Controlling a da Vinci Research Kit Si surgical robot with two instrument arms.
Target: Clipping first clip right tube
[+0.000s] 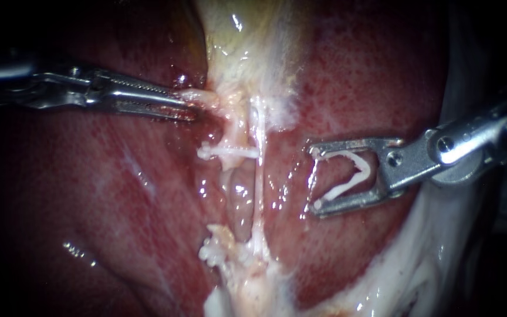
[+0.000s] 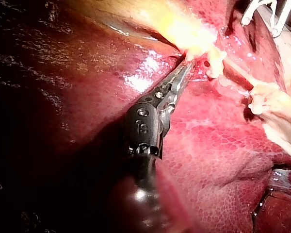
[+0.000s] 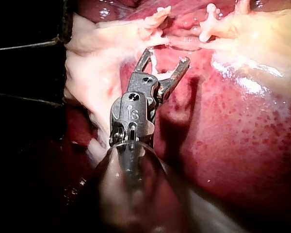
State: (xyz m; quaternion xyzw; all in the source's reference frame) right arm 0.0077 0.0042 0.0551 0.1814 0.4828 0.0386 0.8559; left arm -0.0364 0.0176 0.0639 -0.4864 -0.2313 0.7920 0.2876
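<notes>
1. L instrument (image 1: 192,110): enters from left, jaws clamped on pale tissue (image 1: 203,95) at far end of the tubes.
2. R instrument (image 1: 314,181): enters from right, jaws spread wide w/ white clip (image 1: 365,167) held betw. them, legs open, touching both jaws.
3. Thin white right tube (image 1: 260,194) runs far-to-near at centre, left of R jaws, apart, no contact.
4. Just beside it is left tube (image 1: 233,132), w/ second clip (image 1: 224,152) crosswise on it.
5. Wet red liver (image 1: 382,76) lies under both instruments.

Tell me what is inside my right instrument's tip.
An open white V-shaped clip sits in the silver right instrument, red liver showing behind it. No tube is inside. Liver under the metal is covered.
</notes>
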